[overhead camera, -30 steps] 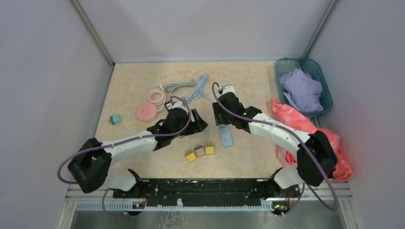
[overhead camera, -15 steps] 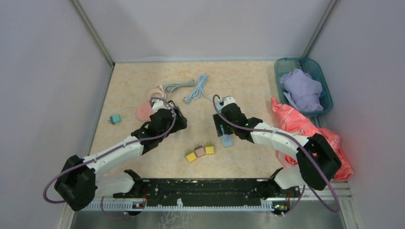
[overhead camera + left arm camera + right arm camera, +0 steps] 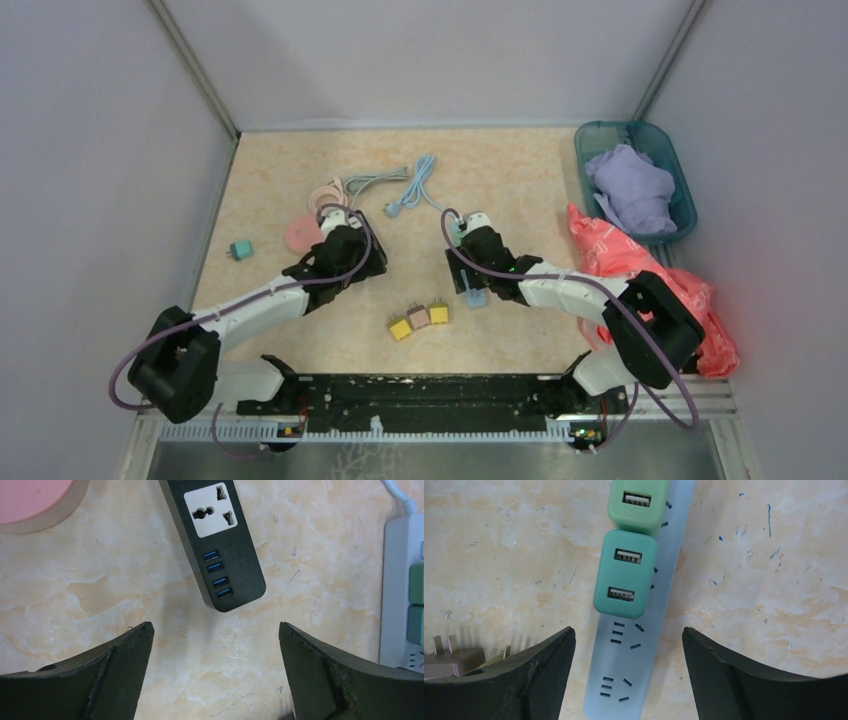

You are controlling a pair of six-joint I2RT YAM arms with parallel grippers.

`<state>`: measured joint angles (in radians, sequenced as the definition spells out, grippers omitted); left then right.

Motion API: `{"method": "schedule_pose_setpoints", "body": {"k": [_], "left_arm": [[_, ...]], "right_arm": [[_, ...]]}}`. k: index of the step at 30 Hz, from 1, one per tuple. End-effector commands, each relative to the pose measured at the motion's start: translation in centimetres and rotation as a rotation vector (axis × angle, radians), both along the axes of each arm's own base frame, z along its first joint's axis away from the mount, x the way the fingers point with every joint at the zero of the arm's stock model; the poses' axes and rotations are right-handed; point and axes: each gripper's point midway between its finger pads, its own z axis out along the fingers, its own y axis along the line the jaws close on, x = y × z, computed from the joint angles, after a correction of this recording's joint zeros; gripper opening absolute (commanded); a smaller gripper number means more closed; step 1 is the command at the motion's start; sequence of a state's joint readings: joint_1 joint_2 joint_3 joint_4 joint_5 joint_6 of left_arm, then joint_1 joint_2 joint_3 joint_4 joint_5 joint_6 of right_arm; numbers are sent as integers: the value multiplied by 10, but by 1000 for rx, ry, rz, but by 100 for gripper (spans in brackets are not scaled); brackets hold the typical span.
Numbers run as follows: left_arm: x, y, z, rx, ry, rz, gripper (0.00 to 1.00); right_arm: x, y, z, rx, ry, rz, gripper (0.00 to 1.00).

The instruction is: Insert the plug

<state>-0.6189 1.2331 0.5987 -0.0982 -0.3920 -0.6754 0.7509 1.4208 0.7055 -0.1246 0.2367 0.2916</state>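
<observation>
A light-blue power strip (image 3: pixel 639 645) lies on the table, with a teal USB adapter plug (image 3: pixel 625 575) and a green one (image 3: pixel 636 502) seated in it. Free sockets show below them. My right gripper (image 3: pixel 627 632) hovers open over the strip, one finger on each side, touching nothing. From above, both ends of the strip poke out past the right gripper (image 3: pixel 464 268). My left gripper (image 3: pixel 215 627) is open and empty over bare table, just short of a black power strip (image 3: pixel 225 545) with a universal socket and several USB ports.
Three loose plugs (image 3: pixel 419 318) lie near the front centre, and one brown plug (image 3: pixel 444 657) shows by my right gripper's left finger. A teal plug (image 3: pixel 240 250), pink disc (image 3: pixel 303 236) and coiled cables (image 3: pixel 400 185) sit left and back. A basket (image 3: pixel 590 140) and red bag (image 3: pixel 610 250) stand at the right.
My left arm has swung left, away from the middle, and its jaws have opened wide. My right gripper has drawn nearer along the blue strip and opened wider.
</observation>
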Motion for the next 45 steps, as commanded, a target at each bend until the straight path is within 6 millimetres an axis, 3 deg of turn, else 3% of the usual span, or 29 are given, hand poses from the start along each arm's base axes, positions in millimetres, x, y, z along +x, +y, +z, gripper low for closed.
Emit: {"method": "schedule_pose_setpoints", "body": {"k": [1,13,18,26,31,37,45], "left_arm": [[10,-9,1,-6,11,-24,100],[11,-14,-8,-4,45,-38,100],[6,-26,-7,-32,83,-93,100],[-32,-61,-6,-32,140,-300,95],[-56,-72,-9,19,150,-380,95],[-72,-96,-4,62,104,-538,94],[-82,-125,8,152,-14,-771,93]], "right_arm": [[10,10,5,23,-57,-3,78],[11,5,-6,-6,-39,-23,72],[11,6,-6,-7,-36,-26,71],[9,8,0,24,-52,-17,72],[9,10,0,36,-54,-14,73],[8,8,7,53,-68,-21,74],[4,7,38,143,-141,-23,75]]}}
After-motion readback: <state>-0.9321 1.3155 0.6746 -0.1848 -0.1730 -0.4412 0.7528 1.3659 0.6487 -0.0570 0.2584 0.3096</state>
